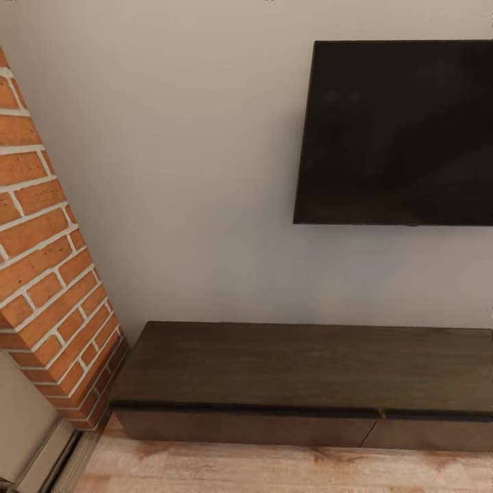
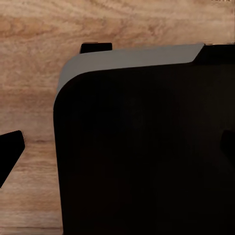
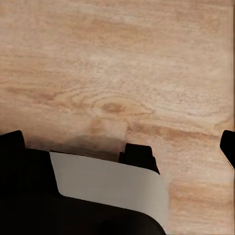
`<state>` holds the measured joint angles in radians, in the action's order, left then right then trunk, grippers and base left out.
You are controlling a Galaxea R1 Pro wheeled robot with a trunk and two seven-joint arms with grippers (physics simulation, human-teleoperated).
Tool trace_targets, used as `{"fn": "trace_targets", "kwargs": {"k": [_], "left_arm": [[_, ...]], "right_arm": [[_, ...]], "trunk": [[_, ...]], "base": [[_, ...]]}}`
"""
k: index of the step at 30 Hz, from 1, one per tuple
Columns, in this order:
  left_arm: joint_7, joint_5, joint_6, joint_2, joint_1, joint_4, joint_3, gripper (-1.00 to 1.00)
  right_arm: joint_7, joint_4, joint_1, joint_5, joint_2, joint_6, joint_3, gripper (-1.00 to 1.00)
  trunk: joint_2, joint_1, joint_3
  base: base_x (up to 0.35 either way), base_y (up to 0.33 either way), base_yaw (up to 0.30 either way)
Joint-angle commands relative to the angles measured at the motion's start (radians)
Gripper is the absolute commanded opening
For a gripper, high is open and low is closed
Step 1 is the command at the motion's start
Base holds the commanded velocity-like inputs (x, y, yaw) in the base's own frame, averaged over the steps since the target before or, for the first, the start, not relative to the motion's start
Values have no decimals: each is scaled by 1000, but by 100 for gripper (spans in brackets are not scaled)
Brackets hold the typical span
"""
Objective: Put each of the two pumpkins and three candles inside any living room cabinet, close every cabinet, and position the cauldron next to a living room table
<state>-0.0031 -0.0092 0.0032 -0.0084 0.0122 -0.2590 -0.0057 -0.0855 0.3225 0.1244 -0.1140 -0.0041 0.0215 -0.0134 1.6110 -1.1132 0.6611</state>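
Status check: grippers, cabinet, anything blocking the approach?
Left gripper and right gripper open, empty, over wood floor. Cabinet ahead under TV, drawer fronts shut. Brick column at its left end.

1. Nothing to read here: the dark screen on the wall is blank.
2. The cabinet fronts carry no label or brand.
3. Brick column and wood floor: bare, no signs or numbers.

A home living room: wall-mounted television, low cabinet, brick chimney.
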Motion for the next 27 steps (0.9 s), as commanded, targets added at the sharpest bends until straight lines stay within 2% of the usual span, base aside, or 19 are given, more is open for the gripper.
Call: {"fn": "trace_targets", "kwargs": {"k": [1,12,21,24,27], "left_arm": [[6,0,-6,0,0,0,0,100],[9,0,-22,-1,0,1,0,100],[11,0,-24,1,0,-5,-1,100],[12,-2,-27,-1,0,-26,-2,100],[9,-3,-29,-7,0,-83,-3,100]], "right_arm": [[0,0,6,0,0,0,0,100],[0,1,67,0,0,0,0,100],[1,8,68,0,-1,1,-1,100],[1,27,68,0,-2,1,-2,100],[1,55,67,0,-2,1,-2,100]], "trunk": [[0,0,0],[0,0,0],[0,0,0],[0,0,0],[0,0,0]], "base": [[-175,0,0],[-310,0,0],[-332,0,0],[-314,0,0],[-117,0,0]]}}
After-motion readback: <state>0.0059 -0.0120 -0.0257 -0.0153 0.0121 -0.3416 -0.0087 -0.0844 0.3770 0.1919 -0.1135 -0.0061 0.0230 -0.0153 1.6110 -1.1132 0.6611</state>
